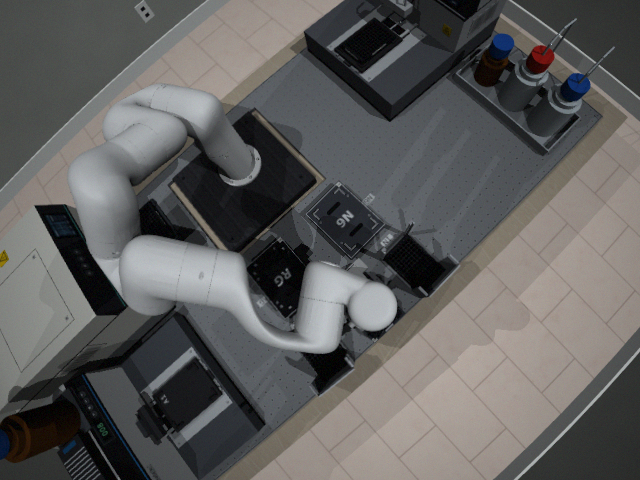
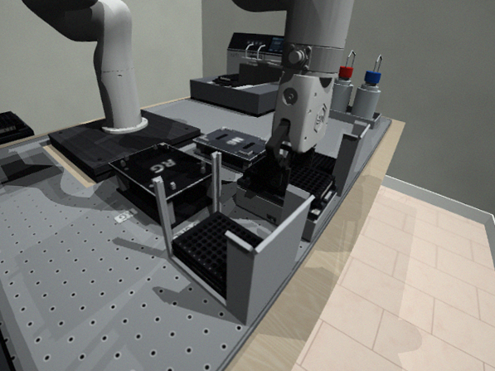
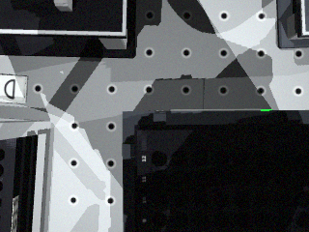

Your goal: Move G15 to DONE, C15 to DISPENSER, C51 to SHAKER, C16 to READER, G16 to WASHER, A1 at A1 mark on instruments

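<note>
My gripper (image 2: pixel 278 170) is shut on a black well plate (image 2: pixel 310 175) (image 3: pixel 217 174), gripping it across its width. I cannot read the plate's label. The plate is level and sits low over the grey SHAKER housing (image 2: pixel 260 203), which stands between the two stack racks. I cannot tell whether it rests in the locators. In the top view the arm's wrist (image 1: pixel 372 304) hides the plate and the fingers. The DONE rack (image 2: pixel 252 260) (image 1: pixel 330 369) holds black plates (image 2: pixel 201 245). The IN rack (image 1: pixel 449 268) holds a black plate (image 1: pixel 413 263).
Nest RG (image 1: pixel 281 279) (image 2: pixel 163 166) and nest N6 (image 1: pixel 343 219) (image 2: pixel 237 142) stand bare behind the shaker. The far instrument holds a plate (image 1: pixel 367 43). The near-left instrument's nest (image 1: pixel 186 395) is bare. Bottles (image 1: pixel 537 77) stand at the far right. The rack walls rise beside the gripper.
</note>
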Controlling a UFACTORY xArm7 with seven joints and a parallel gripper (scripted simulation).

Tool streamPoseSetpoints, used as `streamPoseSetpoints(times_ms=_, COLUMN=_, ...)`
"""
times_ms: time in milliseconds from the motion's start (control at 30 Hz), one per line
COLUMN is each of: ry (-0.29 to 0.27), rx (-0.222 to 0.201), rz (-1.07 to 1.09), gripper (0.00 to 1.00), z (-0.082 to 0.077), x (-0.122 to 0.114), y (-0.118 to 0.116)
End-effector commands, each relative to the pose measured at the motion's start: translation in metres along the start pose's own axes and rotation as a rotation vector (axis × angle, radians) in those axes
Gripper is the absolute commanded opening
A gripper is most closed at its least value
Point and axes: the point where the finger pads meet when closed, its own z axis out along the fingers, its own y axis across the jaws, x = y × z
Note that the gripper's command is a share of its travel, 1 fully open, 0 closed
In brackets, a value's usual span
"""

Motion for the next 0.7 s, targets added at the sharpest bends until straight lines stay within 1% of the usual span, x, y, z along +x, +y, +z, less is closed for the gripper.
streamPoseSetpoints(times_ms=0, ry=-0.005, rx=0.000, rz=0.000, gripper=0.00, z=-0.0009, x=-0.0015, y=0.0004)
streamPoseSetpoints(times_ms=500, ry=-0.005, rx=0.000, rz=0.000, gripper=0.00, z=0.0004, x=-0.0016, y=0.0004)
streamPoseSetpoints(times_ms=533, ry=-0.005, rx=0.000, rz=0.000, gripper=1.00, z=0.0004, x=-0.0016, y=0.0004)
streamPoseSetpoints(times_ms=667, ry=-0.005, rx=0.000, rz=0.000, gripper=1.00, z=0.0004, x=-0.0016, y=0.0004)
